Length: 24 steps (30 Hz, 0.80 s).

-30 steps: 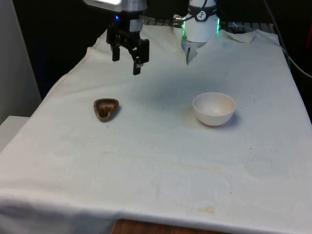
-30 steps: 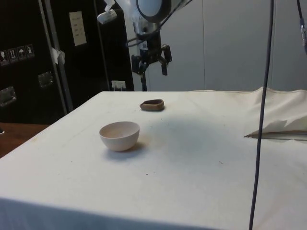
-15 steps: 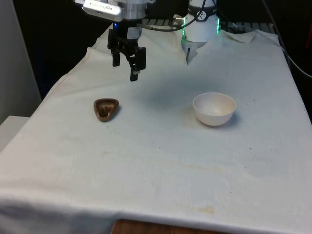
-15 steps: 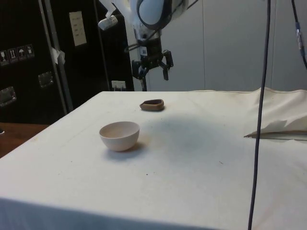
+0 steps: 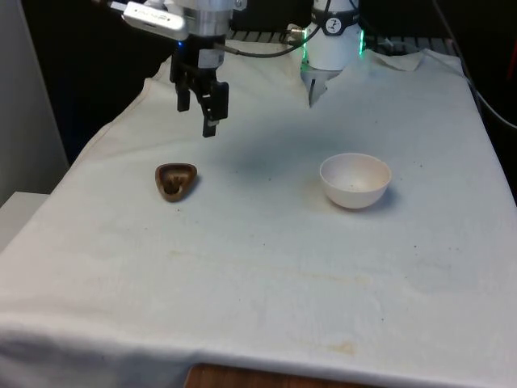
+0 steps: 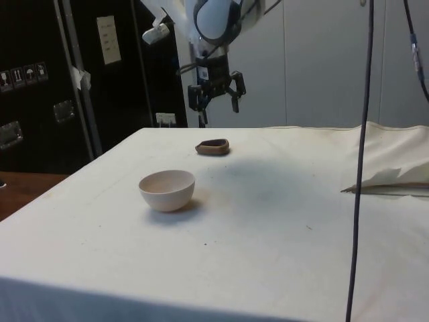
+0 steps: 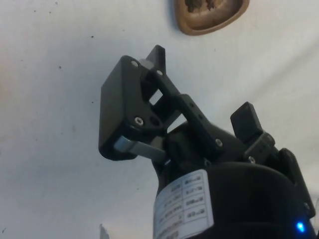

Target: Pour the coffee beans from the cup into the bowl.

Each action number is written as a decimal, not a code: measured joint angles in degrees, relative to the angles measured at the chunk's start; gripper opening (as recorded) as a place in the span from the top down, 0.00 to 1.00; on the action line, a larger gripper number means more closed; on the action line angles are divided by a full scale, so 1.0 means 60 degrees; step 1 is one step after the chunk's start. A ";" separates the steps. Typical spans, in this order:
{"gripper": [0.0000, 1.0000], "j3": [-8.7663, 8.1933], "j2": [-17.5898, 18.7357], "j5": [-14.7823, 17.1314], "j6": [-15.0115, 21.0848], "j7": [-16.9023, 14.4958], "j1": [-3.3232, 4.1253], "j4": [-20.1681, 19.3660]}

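Observation:
A small brown, rounded-triangle cup [image 5: 176, 179] with dark coffee beans inside rests on the white cloth at the front view's left; it is also the cup [image 6: 213, 145] in the side view and the cup [image 7: 211, 14] in the wrist view. A white bowl [image 5: 355, 180] stands at the front view's right, and the same bowl [image 6: 167, 190] is nearest the side camera. My black gripper [image 5: 197, 120] hangs open in the air, above and behind the cup, holding nothing. In the side view the gripper [image 6: 218, 111] hovers just above the cup. Its fingers [image 7: 130, 109] stand well apart.
The white cloth [image 5: 266, 267] covers the whole table. A rumpled fold of cloth [image 6: 389, 178] lies at the side view's right. A dark cable [image 6: 362, 161] hangs down in front of the side camera.
The gripper has moved towards the front view's left and slightly lower, closing in above the cup. Cup and bowl have not moved.

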 measured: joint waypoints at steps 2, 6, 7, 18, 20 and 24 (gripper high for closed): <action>0.00 -0.0019 0.0019 0.0000 0.0029 0.0029 0.0000 0.0000; 0.00 -0.0105 0.0115 0.0000 0.0153 0.0143 -0.0010 0.0000; 0.00 -0.0115 0.0134 0.0000 0.0172 0.0172 -0.0010 0.0010; 0.00 -0.0229 0.0315 0.0000 0.0315 0.0668 -0.0010 0.0048; 0.00 -0.0248 0.0363 0.0000 0.0334 0.0831 -0.0010 0.0067; 0.00 -0.0267 0.0420 0.0000 0.0353 0.1003 -0.0010 0.0095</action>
